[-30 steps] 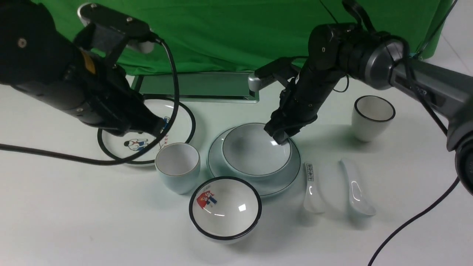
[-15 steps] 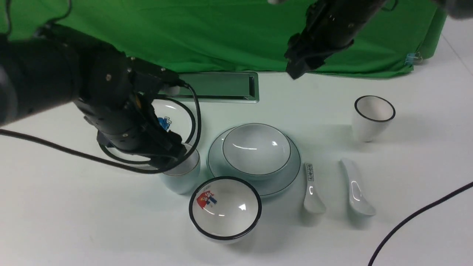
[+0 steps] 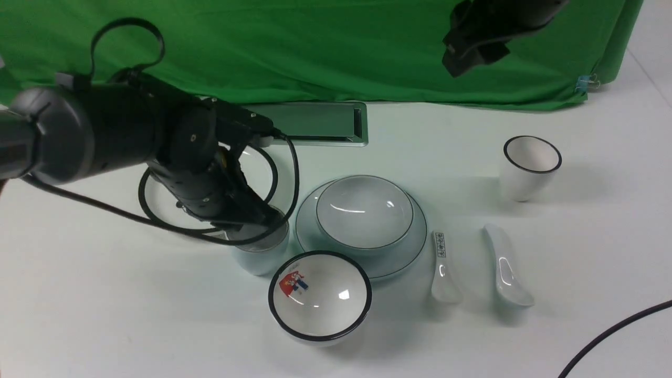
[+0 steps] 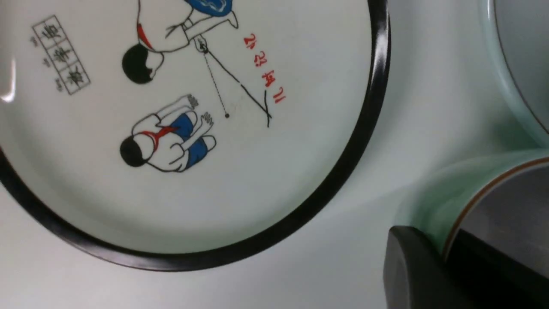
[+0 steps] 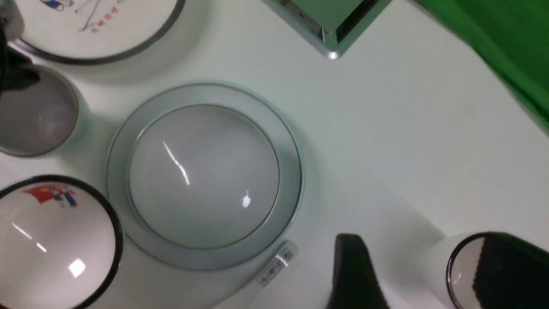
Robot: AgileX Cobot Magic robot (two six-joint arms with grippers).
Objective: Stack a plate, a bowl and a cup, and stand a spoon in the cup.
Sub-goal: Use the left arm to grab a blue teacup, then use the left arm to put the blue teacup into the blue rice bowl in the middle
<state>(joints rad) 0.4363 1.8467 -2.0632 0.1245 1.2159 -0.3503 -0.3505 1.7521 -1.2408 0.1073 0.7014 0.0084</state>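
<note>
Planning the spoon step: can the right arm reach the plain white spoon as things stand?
Probably yes: the right gripper hangs high and open, and the plain spoon lies in the open, apart from the labelled spoon.

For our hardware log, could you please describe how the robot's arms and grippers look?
Both are black. The left arm has rounded glossy housings, a grey section and looping black cables; the right arm shows a blocky end and plain black fingers.

white desk [image 3: 105,315] w/ matte top, soft overhead light, faint shadows. green cloth [image 3: 315,47] hangs as backdrop along far edge, held by small blue clip [image 3: 585,83] at rt. silver-framed slot [image 3: 315,122] sunk into desk just in front of cloth.
</note>
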